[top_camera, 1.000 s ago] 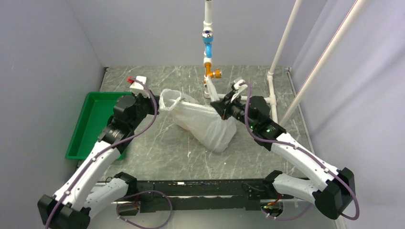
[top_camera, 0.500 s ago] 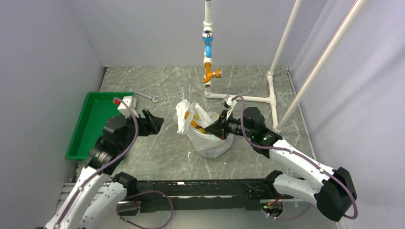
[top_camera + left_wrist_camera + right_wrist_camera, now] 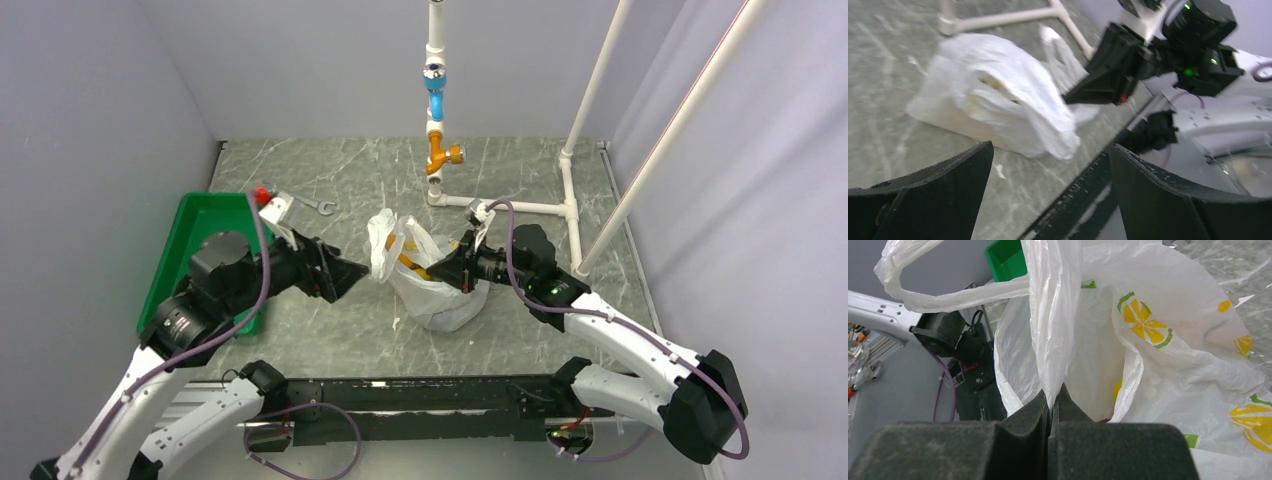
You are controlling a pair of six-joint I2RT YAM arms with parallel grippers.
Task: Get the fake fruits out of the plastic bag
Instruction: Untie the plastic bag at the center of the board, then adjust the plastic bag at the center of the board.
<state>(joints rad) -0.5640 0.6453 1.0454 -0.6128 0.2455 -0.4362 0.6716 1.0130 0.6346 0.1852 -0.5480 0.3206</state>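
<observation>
Left arm reaches right, left gripper (image 3: 345, 278) with jaws spread wide. Right arm reaches left, right gripper (image 3: 1052, 396) pinched shut on bag (image 3: 1173, 340).

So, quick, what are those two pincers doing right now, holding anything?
Left pincer: open, holding nothing.
Right pincer: closed, pinching a fold of the plastic bag.

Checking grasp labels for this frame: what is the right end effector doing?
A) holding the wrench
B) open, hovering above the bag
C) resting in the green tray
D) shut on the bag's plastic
D: in the right wrist view, the right end effector is closed, with a fold of the plastic bag pinched in it.
</observation>
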